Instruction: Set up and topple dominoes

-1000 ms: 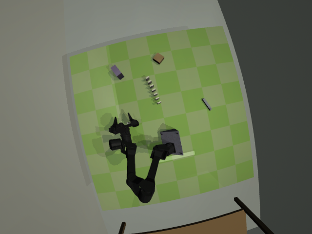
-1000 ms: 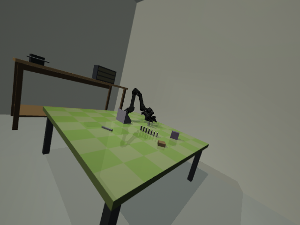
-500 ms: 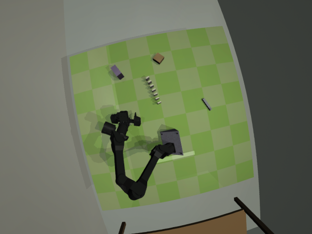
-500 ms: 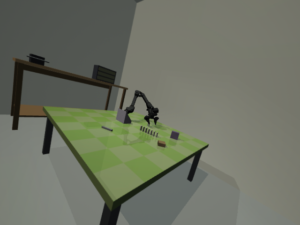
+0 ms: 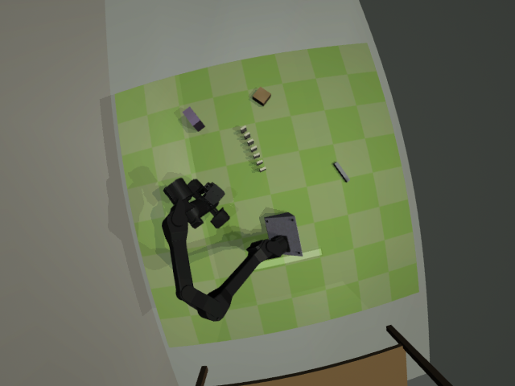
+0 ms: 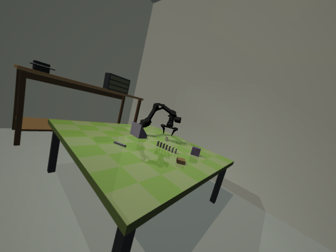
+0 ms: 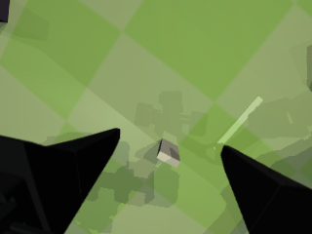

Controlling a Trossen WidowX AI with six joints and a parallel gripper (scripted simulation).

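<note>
A row of several light dominoes (image 5: pixel 253 148) (image 6: pixel 166 147) stands upright near the middle of the table, evenly spaced. A single domino (image 6: pixel 166 138) (image 7: pixel 169 152) stands apart from the row, on the arm's side; in the top view it is hidden, apparently under the arm. My gripper (image 5: pixel 216 205) (image 6: pixel 167 134) (image 7: pixel 170 141) is wide open and empty, pointing down above the single domino. In the wrist view this domino appears between the two fingertips, lower than them and touched by neither. No other loose domino can be made out.
A purple block (image 5: pixel 193 118) (image 6: pixel 195 151) and a brown block (image 5: pixel 261 96) (image 6: pixel 180 160) lie beyond the row's far end. A grey bar (image 5: pixel 340 171) (image 6: pixel 119 144) lies off to one side. The grey mount (image 5: pixel 282 228) (image 6: pixel 136 129) stands by the arm's base, near a pale strip (image 5: pixel 311 253) (image 7: pixel 241 120).
</note>
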